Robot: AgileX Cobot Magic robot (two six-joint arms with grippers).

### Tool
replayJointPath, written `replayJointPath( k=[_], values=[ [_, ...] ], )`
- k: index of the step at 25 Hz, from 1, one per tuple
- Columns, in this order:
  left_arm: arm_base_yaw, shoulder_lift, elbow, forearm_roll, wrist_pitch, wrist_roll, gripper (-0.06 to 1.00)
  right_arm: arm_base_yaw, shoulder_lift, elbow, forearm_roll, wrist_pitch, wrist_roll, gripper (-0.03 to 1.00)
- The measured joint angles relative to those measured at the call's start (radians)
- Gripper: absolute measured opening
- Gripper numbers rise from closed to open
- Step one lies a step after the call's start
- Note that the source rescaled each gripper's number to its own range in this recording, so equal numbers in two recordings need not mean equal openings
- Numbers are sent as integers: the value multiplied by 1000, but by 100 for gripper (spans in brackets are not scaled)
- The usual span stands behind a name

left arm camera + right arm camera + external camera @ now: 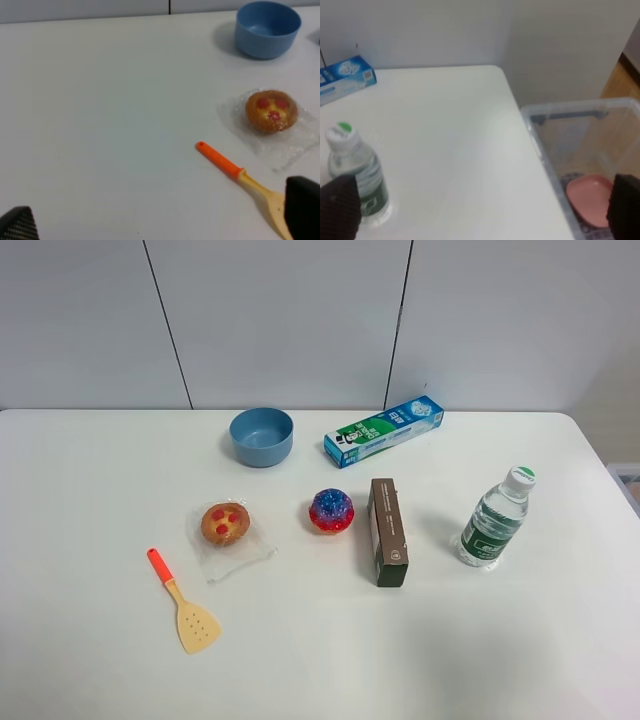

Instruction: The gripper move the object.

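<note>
The object [225, 524], a wrapped pastry, lies on the table [90, 640] left of centre, well clear of both arms. The left pincer [160, 220] stands wide, its fingertips [303, 210] showing only at the frame corners; the right pincer [480, 210] is likewise spread, near the water bottle [355, 172].

Likely risks:
- The clear wrapper may slip or crumple, so the pincer catches film alone.
- The spatula [185, 602], at the pastry's 7 o'clock, could be knocked.
- The red-and-blue ball [331, 510], at its 3 o'clock, could be mistaken for it.
</note>
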Motion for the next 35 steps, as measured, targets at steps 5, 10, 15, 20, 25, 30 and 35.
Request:
replayJointPath(
  k=[5, 10, 15, 20, 25, 30, 35],
  values=[
    [0, 0, 0, 0, 0, 0, 100, 0, -34, 81, 87, 11, -57, 100],
    [0, 0, 0, 0, 0, 0, 100, 15, -34, 109, 104, 64, -73, 100],
    [0, 0, 0, 0, 0, 0, 100, 20, -41, 121, 107, 79, -73, 100],
    [0, 0, 0, 0, 0, 0, 100, 20, -41, 123, 107, 81, -73, 100],
    [0, 0, 0, 0, 0, 0, 100, 20, -44, 123, 107, 81, -73, 100],
    [0, 0, 0, 0, 0, 0, 100, 4, -89, 123, 108, 80, -73, 100],
    [0, 0, 0, 0, 0, 0, 100, 1, -89, 123, 108, 80, -73, 100]
  ],
)
